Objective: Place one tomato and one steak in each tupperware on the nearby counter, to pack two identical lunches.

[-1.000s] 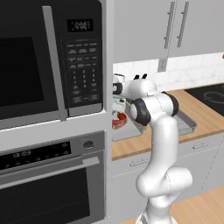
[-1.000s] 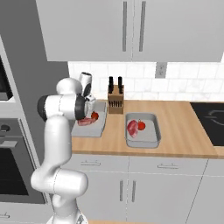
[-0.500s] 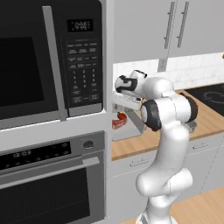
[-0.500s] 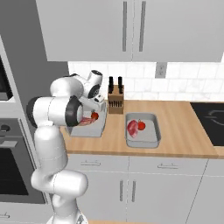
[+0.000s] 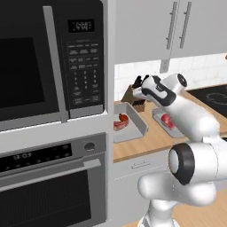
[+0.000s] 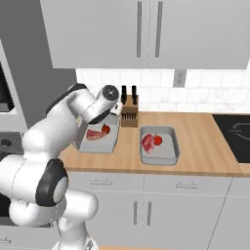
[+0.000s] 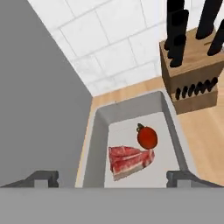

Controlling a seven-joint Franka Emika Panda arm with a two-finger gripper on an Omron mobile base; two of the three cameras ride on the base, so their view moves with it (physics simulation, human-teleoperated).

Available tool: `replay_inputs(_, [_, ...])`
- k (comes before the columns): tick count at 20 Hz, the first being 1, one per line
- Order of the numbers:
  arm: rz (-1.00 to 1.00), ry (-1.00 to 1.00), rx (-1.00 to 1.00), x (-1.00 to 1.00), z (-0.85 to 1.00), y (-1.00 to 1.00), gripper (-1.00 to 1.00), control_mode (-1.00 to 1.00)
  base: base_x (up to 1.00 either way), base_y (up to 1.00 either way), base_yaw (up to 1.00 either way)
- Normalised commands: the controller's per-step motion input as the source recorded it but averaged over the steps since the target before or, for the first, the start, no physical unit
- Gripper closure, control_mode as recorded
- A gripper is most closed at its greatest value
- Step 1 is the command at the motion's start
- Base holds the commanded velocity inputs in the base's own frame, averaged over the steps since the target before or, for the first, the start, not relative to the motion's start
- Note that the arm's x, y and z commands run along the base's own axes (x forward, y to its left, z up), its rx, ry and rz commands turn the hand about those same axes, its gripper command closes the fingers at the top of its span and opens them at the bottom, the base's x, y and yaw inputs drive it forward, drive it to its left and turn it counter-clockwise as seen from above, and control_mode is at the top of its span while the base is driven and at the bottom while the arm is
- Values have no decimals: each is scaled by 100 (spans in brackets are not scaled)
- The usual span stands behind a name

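Grey left tupperware (image 7: 171,122) sits directly under the tool (image 7: 111,177), which hangs above it with its jaws spread wide and nothing between them. Hand view looks down into the box: tomato (image 7: 147,137) and steak (image 7: 130,160) lie side by side on the floor of it, touching or nearly so, tomato toward the knife block (image 7: 191,76) end, steak nearer the tool. Steak's long axis runs roughly across the box.

Second tupperware (image 6: 159,145) lies to the right on the same wood-toned counter (image 6: 205,146), near the first with a strip of bare counter between them. It holds one tomato (image 6: 157,140) and one steak (image 6: 148,143), touching. Left box in the right base view (image 6: 100,140) shows the same pair, partly hidden by the arm.

Judgement: both boxes look packed alike, one tomato plus one steak each, so the task looks essentially done. Nothing is left on the counter to fetch. The next move most likely calls for no lift out of the box, as the tool is already clear of the box walls. Main risk is clipping the knife block behind.
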Motion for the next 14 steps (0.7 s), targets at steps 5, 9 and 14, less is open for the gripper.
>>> replay_inputs(5, [0, -90, 0, -100, 85, -44, -100, -100, 0, 0, 0])
replay_inputs(9, [0, -82, 2, -100, 41, -23, -100, -100, 0, 0, 0])
replay_inputs(14, [-2, -71, 15, -100, 99, -6, -100, -100, 0, 0, 0])
